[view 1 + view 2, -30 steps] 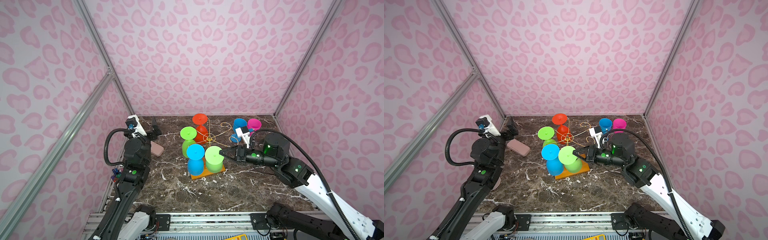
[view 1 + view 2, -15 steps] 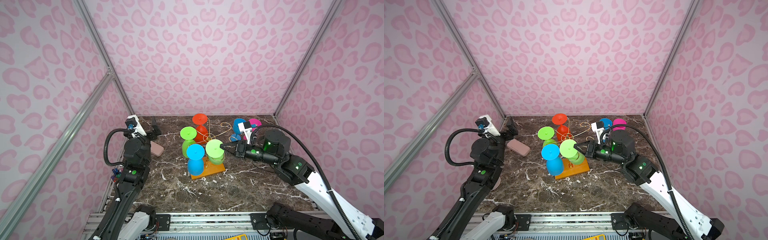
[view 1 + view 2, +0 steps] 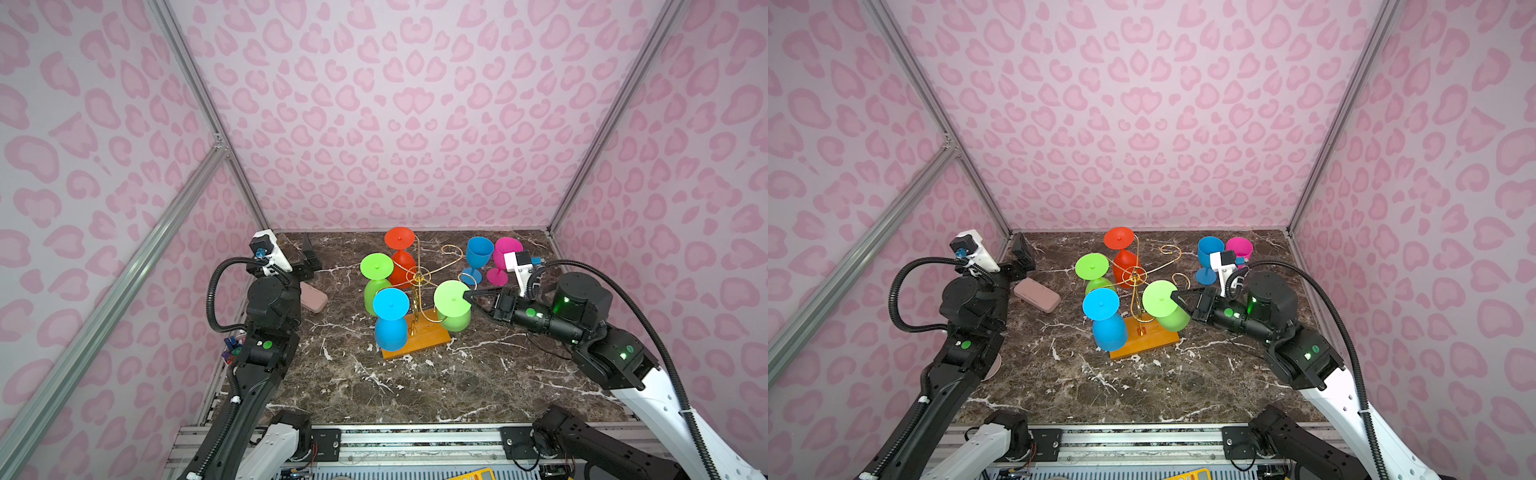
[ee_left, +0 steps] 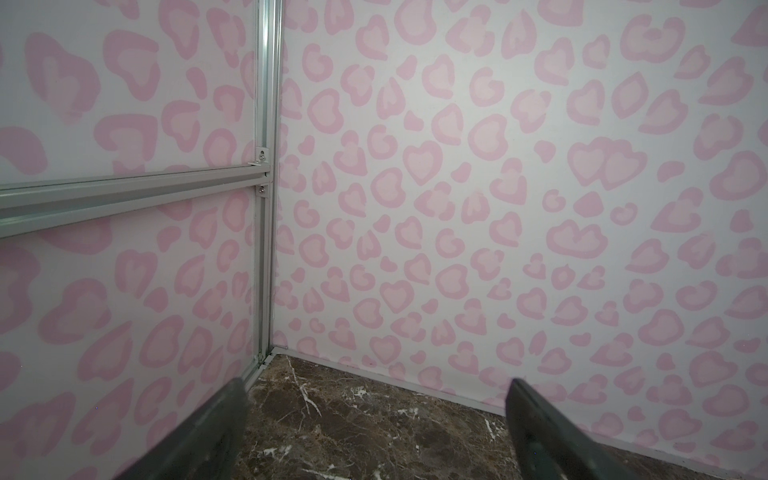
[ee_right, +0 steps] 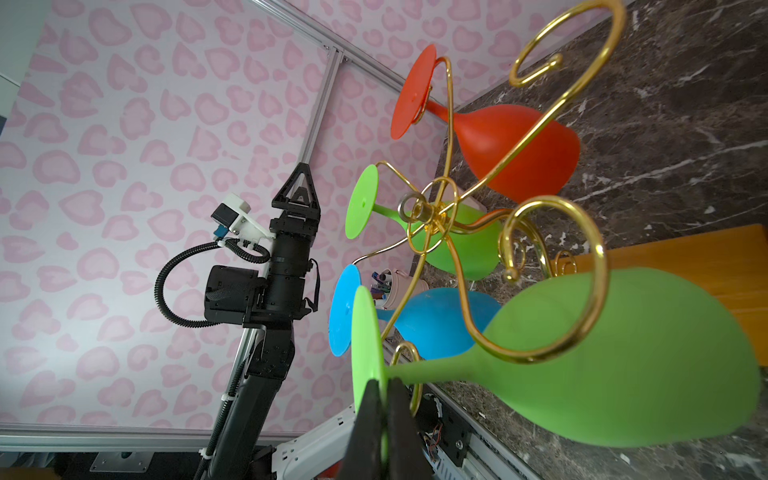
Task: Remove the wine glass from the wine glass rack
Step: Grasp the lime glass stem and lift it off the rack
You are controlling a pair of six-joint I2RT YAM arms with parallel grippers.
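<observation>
- The wine glass [image 3: 451, 301] in hand is the light green one. It hangs bowl-down on the side of the wine glass rack [image 3: 420, 275] nearest the right arm, with its flat foot uppermost.
- The right gripper [image 5: 383, 386] is pressed together on the rim of that foot. I judge the thin disc is the easiest part for narrow jaws to pinch, and a grip there leaves the bowl free to swing.
- The arm reaches in level from the outer side, probably so the stem can slide outward along its gold scroll arm and not lift against it.
- In the right wrist view a small gold curl sits just beside the stem. I cannot tell whether the stem is already clear of it.
- 3 other glasses hang the same way: red [image 3: 400, 239], green [image 3: 376, 266] and blue [image 3: 390, 303]. Their weight and the wooden base [image 3: 419, 338] likely steady the stand.
- 2 glasses, blue [image 3: 478, 251] and magenta [image 3: 505, 249], stand upright on the marble table [image 3: 415, 386] beyond the right arm, a likely set-down area.
- The left gripper [image 4: 376, 382] is spread wide and holds nothing. It faces the wall corner, well apart from the rack and out of the way.
</observation>
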